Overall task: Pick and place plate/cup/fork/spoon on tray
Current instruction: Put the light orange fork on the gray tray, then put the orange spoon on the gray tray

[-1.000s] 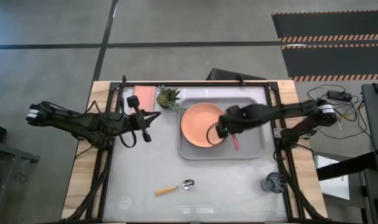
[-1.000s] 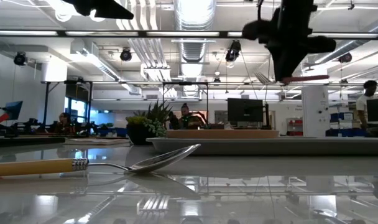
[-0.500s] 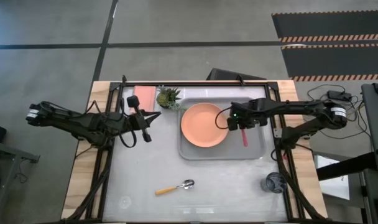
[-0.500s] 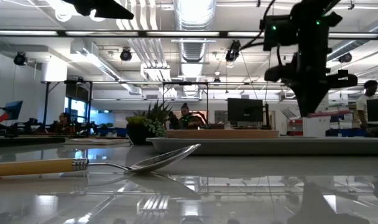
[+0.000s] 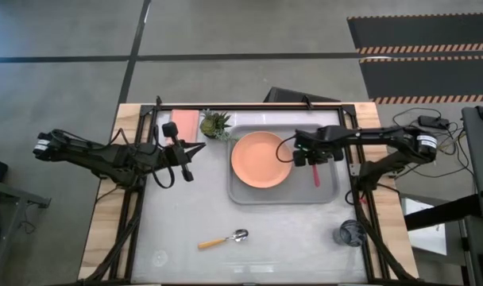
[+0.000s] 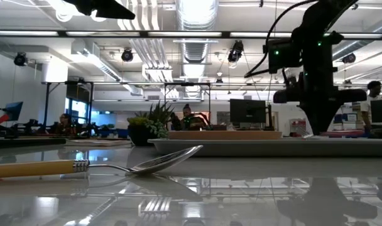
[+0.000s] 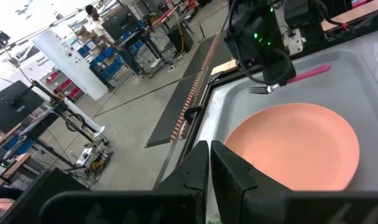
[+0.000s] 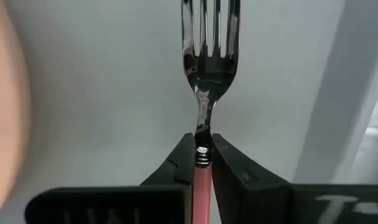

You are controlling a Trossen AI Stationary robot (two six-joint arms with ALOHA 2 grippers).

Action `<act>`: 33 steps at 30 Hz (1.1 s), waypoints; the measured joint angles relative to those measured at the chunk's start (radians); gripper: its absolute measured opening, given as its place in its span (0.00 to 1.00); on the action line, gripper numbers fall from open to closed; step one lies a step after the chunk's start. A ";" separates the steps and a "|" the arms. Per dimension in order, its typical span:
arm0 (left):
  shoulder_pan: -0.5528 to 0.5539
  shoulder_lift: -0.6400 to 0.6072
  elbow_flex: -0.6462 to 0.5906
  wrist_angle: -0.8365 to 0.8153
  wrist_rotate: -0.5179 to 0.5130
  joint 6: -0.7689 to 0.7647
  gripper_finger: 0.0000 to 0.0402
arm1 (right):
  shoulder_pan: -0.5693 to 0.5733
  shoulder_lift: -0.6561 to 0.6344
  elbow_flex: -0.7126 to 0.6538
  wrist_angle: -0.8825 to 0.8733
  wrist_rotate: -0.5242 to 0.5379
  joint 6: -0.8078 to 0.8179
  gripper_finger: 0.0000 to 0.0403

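Over tray (image 5: 330,191): right gripper (image 8: 203,155) clamped on fork (image 8: 206,50).

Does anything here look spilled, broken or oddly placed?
Nothing stands out. The plate lies flat in the tray. The right claw holds the fork low over the tray beside the plate. The spoon and cup sit on the table. The left claw waits apart.

salmon-orange plate (image 5: 260,160); light grey tray (image 5: 327,191); pink-red-handled fork (image 5: 315,174)
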 joint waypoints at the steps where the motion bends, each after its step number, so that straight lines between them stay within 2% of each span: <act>1: 0.000 0.000 0.000 0.000 0.000 0.000 0.00 | -0.003 0.011 0.000 0.000 0.000 -0.002 0.05; 9: 0.000 0.000 0.000 0.000 0.000 -0.003 0.00 | -0.009 0.092 0.000 0.005 0.030 -0.010 0.07; 17: 0.000 0.000 0.000 0.000 0.000 -0.005 0.00 | -0.009 0.114 0.000 0.004 0.059 -0.009 0.19; 25: 0.000 0.000 0.000 0.000 0.000 -0.006 0.00 | -0.008 0.069 0.000 -0.007 0.048 -0.019 0.29; 29: 0.000 0.000 0.000 0.000 0.000 -0.006 0.00 | 0.022 0.024 0.014 -0.007 -0.014 -0.016 0.30; 33: 0.000 0.000 0.000 0.000 0.000 -0.008 0.00 | 0.089 -0.027 0.070 -0.005 -0.007 0.017 0.29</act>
